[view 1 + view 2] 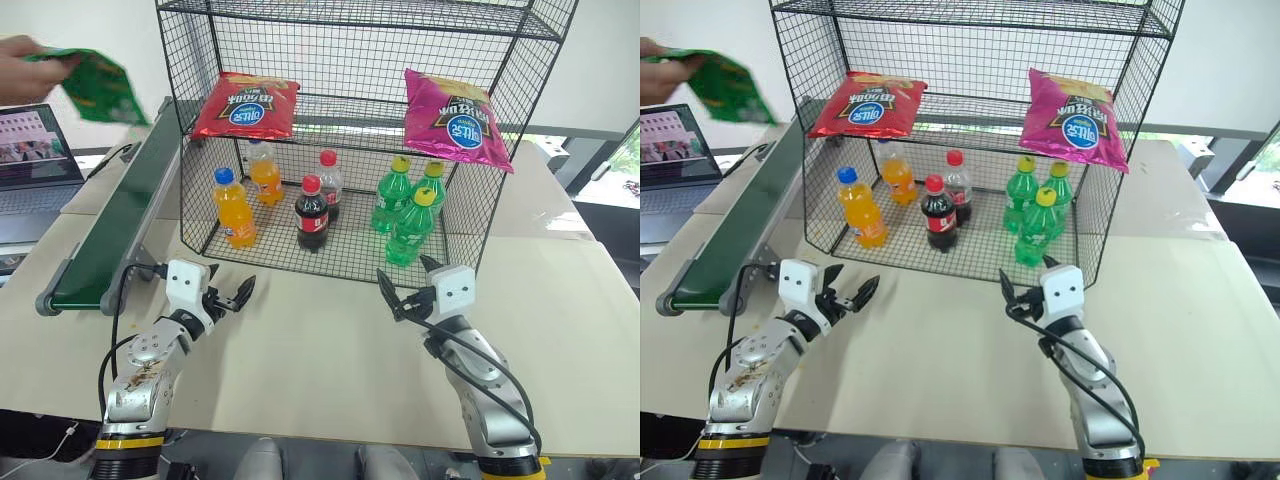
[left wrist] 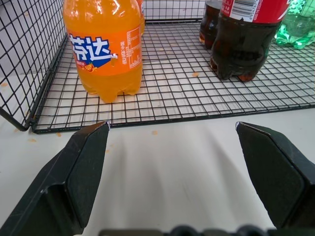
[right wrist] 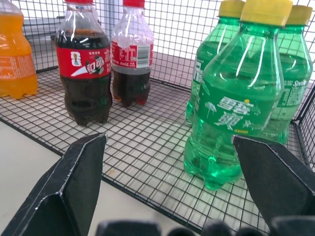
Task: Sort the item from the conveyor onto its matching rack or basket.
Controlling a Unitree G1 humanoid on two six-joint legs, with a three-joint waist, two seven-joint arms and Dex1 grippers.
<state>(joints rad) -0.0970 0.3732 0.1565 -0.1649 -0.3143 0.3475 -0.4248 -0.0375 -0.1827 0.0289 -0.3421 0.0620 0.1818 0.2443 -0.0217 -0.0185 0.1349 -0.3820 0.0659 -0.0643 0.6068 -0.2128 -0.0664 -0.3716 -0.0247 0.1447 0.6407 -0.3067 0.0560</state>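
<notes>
A pale beige desk [image 1: 320,350] fills the foreground, its surface matte and evenly lit by soft daylight. Beyond its far edge runs a plain white wall [image 1: 610,60]. At the far right corner a window [image 1: 628,160] shows green foliage outside, with dark frame parts [image 1: 580,155] beside it. Off the desk's far left corner an open laptop [image 1: 35,150] sits on a second light surface, its screen lit with a pinkish picture. A cable [image 1: 105,160] trails near it. Light falls from above, casting only faint shadows on the desk top.
</notes>
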